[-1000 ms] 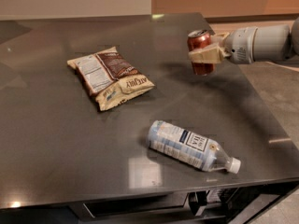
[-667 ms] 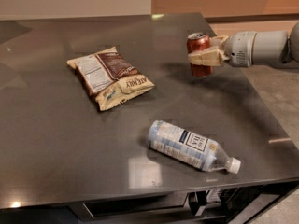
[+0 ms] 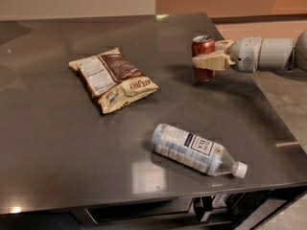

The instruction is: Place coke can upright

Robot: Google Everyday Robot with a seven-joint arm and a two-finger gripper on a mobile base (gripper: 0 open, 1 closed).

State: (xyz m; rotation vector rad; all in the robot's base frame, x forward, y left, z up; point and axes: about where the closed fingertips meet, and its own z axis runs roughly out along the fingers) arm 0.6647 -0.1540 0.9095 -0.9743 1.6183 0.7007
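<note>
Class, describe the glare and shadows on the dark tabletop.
Camera view: a rectangular glare patch lies on the dark grey tabletop near its front edge; a shadow spreads left of the red aluminium soda can, gripped by the end effector at right.

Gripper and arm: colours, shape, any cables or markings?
The gripper, over the table's right side and closed on the coke can, has cream, wedge-shaped fingers. Behind it, the arm is a light grey cylinder. No cables or markings are visible.
</note>
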